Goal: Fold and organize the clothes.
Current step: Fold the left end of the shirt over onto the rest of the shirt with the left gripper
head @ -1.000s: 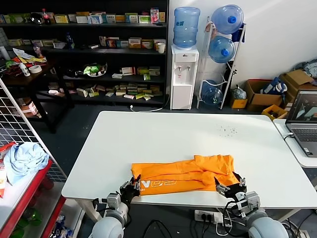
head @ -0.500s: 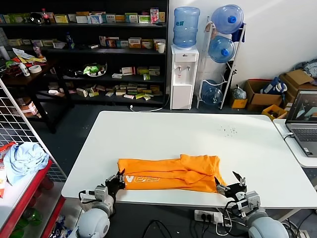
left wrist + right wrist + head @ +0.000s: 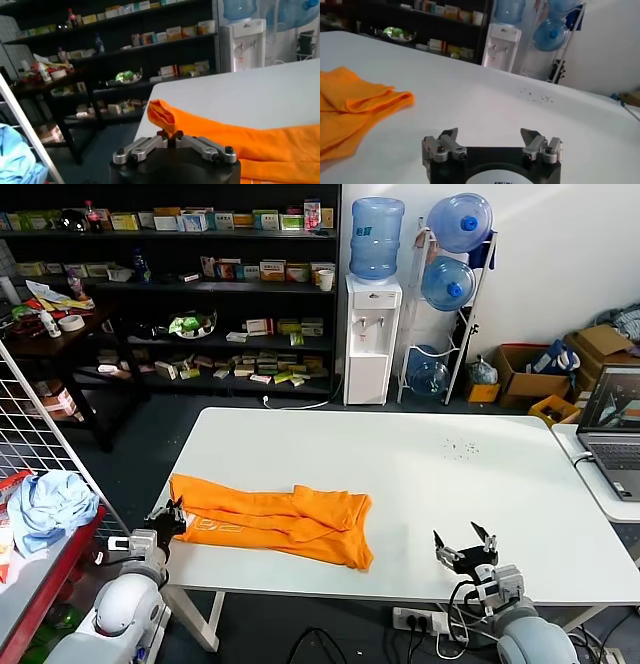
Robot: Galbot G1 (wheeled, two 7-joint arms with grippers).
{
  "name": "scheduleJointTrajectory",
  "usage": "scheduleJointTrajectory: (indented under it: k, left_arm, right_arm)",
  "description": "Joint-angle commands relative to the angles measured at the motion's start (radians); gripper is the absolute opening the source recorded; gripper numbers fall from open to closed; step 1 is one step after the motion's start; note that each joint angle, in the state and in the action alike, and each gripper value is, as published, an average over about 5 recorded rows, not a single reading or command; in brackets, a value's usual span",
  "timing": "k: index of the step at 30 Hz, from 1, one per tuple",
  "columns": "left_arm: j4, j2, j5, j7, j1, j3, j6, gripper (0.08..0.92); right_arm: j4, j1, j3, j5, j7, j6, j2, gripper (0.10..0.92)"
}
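The orange T-shirt (image 3: 270, 517) lies folded in a long band on the white table (image 3: 420, 474), near its front left edge, white lettering facing up near the left end. My left gripper (image 3: 172, 515) is shut on the T-shirt's left end at the table's left edge; the left wrist view shows the fingers pinching the orange cloth (image 3: 260, 142). My right gripper (image 3: 465, 544) is open and empty over the table's front right, well apart from the shirt. The right wrist view shows the shirt's right end (image 3: 355, 107) off to the side.
A wire rack with a light blue cloth bundle (image 3: 45, 504) stands at the left. A laptop (image 3: 612, 424) sits on a side table at the right. Dark shelves, a water dispenser (image 3: 372, 334) and bottles stand behind.
My left gripper has dragged the T-shirt leftward along the table's front edge. My right gripper is now clear of the shirt's right end and stays open at the front right.
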Motion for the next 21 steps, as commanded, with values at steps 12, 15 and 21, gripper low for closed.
scheduleJointTrajectory:
  k: [12, 15, 21]
  left_arm:
    - [-0.220, -0.162, -0.059, -0.072, -0.053, 0.366, 0.051, 0.131]
    - [-0.160, -0.217, -0.057, -0.081, -0.105, 0.427, 0.049, 0.131]
    - [-0.050, -0.331, -0.057, -0.100, -0.189, 0.500, 0.050, 0.131]
  right_arm:
    - [-0.051, 0.008, 0.030, -0.066, 0.069, 0.221, 0.031, 0.823]
    - [-0.057, 0.005, 0.039, -0.066, 0.069, 0.223, 0.036, 0.823]
    - [-0.069, -0.002, 0.044, -0.071, 0.068, 0.227, 0.047, 0.823]
